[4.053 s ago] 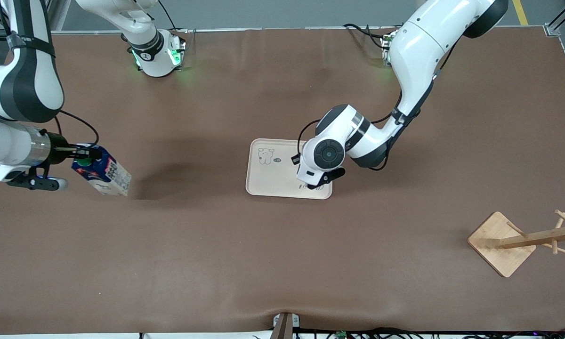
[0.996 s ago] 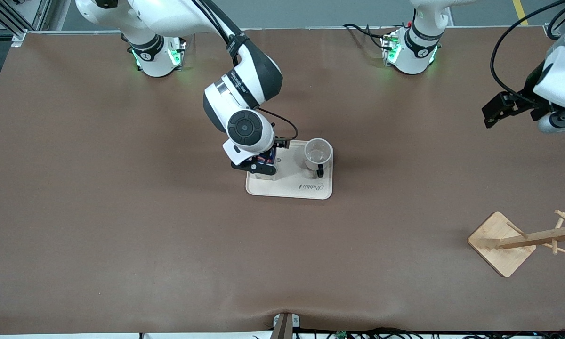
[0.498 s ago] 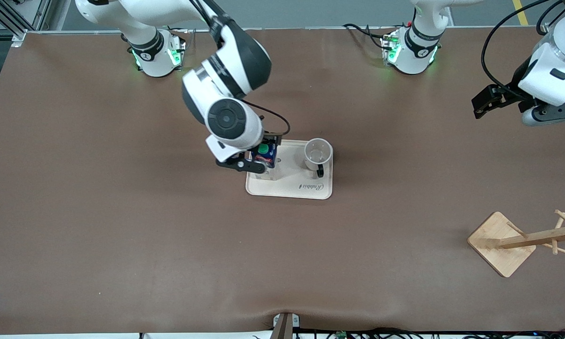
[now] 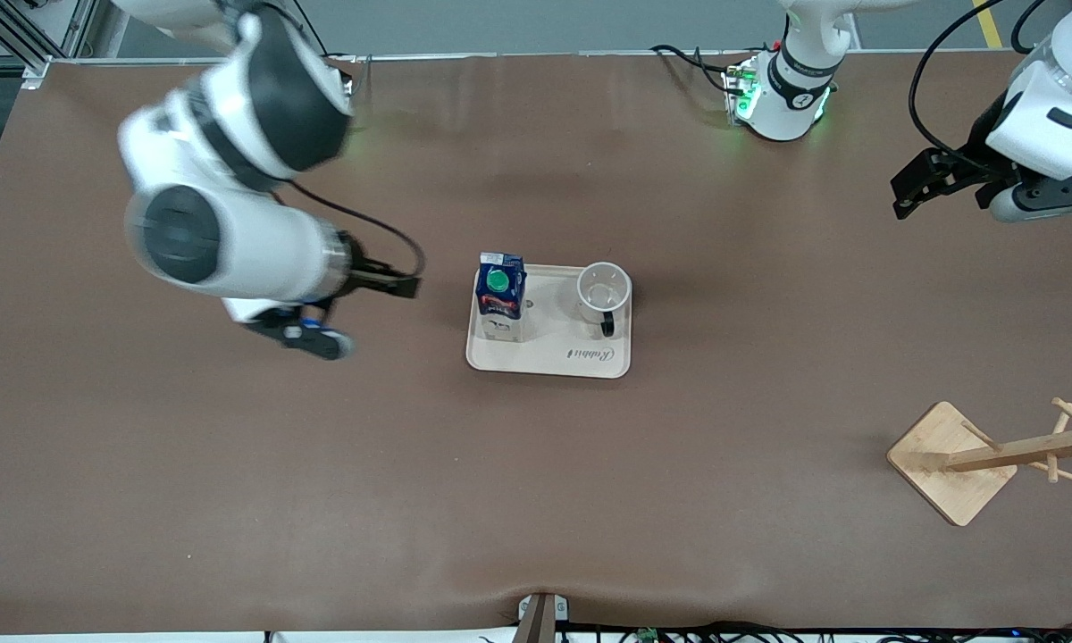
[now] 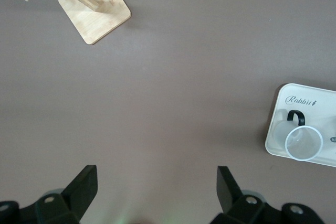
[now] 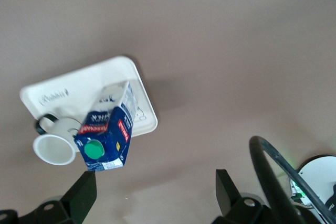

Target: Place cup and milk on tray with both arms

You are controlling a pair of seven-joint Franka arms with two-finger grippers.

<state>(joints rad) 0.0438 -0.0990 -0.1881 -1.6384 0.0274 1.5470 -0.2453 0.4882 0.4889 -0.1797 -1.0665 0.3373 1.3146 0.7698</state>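
The tray point(image 4: 549, 362) lies mid-table, with the milk point(image 4: 500, 295) upright at its end toward the right arm and the cup point(image 4: 604, 290) upright beside it, slightly apart, neither overhanging the rim. Both placements appear done, so only clear retreats are called for. The right gripper point(image 4: 402, 286) is held open and empty over bare table beside the tray; the left gripper point(image 4: 916, 192), also open, waits over the left arm's end. Wide room is left all around.

right arm point(image 4: 232, 170): glossy white shells, black joint bands, round dark cap, black cable | left arm point(image 4: 1050, 134): white casing, black cable loop | bases: green lights | grippers: black angular fingers point(image 5: 84, 184)
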